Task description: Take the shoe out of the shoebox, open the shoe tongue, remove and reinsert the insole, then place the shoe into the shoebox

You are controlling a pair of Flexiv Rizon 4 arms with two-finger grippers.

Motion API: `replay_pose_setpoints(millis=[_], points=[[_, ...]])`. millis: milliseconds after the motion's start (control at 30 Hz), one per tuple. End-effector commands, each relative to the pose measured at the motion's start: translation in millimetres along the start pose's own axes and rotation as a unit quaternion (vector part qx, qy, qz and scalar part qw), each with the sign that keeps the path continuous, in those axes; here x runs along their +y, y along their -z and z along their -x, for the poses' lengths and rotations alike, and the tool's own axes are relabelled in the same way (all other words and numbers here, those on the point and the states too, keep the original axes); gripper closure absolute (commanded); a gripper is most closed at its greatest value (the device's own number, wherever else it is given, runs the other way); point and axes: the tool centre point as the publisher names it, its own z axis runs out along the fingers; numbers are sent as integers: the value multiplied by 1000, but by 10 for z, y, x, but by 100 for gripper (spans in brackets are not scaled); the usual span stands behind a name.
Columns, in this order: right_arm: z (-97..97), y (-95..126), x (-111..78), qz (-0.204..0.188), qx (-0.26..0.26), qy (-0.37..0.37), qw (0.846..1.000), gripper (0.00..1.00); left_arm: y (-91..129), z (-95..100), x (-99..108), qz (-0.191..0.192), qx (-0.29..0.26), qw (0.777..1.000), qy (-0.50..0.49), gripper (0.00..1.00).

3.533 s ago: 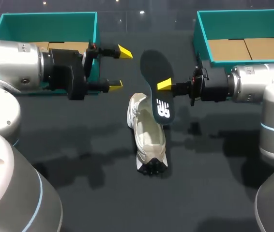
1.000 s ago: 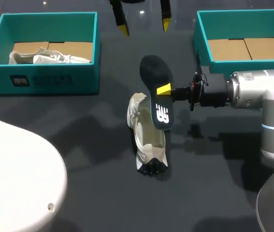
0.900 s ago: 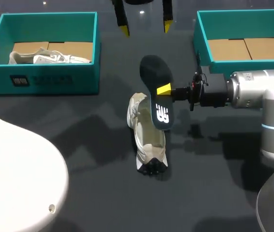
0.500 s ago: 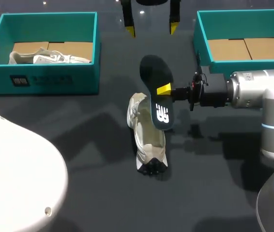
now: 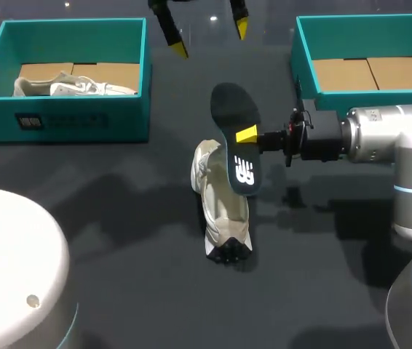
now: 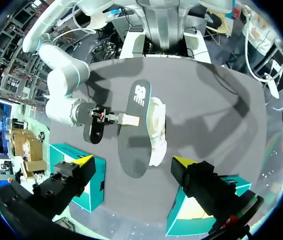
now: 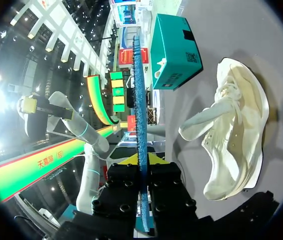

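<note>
**Head view.** The cream shoe point(image 5: 220, 211) stands upright at the centre of the dark worktop point(image 5: 119, 218), outside both boxes. The right arm point(image 5: 381, 142) enters from 3 o'clock. The right pincer point(image 5: 248, 134) is closed on the edge of the dark insole point(image 5: 235, 138). The insole is held off the worktop, with one end pointing to 12 o'clock and the logo end overlapping the shoe. The left pincer point(image 5: 211, 36) hangs at 12 o'clock with its yellow tips spread wide and nothing between them. The teal left shoebox point(image 5: 68, 116) stands at 10 o'clock and contains a second shoe point(image 5: 75, 86). The teal right shoebox point(image 5: 304, 65) stands at 2 o'clock.

**Left wrist view.** The left pincer point(image 6: 135, 162) is wide open, well above the worktop. Ahead of it, between the fingers, are the insole point(image 6: 134, 130), the shoe point(image 6: 156, 127) just beside the insole, and the right pincer point(image 6: 129, 120) clamping the insole. The right shoebox point(image 6: 95, 182) shows beside one finger and the left shoebox point(image 6: 181, 220) beside the other.

**Right wrist view.** The insole point(image 7: 140, 125) appears edge-on, gripped between the fingers of the right pincer point(image 7: 144, 160). The shoe point(image 7: 236, 125) lies beside it on the worktop, with the left shoebox point(image 7: 174, 47) beyond.
</note>
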Motion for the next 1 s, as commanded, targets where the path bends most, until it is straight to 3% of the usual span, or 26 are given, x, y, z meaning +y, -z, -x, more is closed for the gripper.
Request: replay_pose_setpoints(millis=[33,300,700,733,767,800,1000], points=[[0,-5,-12,1,-1,0,1000,100,-24,-325,-49,-5,-237,971,14,0],[0,-5,-12,1,-1,0,1000,100,-107,-477,-132,-22,-320,947,38,0],[0,-5,-12,1,-1,0,1000,100,-106,-485,-132,-20,-315,948,30,0],[0,-5,-12,1,-1,0,1000,100,-145,-484,-131,-5,-325,945,31,0],[0,-5,-12,1,-1,0,1000,100,-169,-505,-120,-33,-342,938,35,0],[0,-5,-12,1,-1,0,1000,100,-202,-536,-105,-37,-357,933,38,0],[0,-5,-12,1,-1,0,1000,100,-365,-685,-124,-20,-434,901,-6,0]])
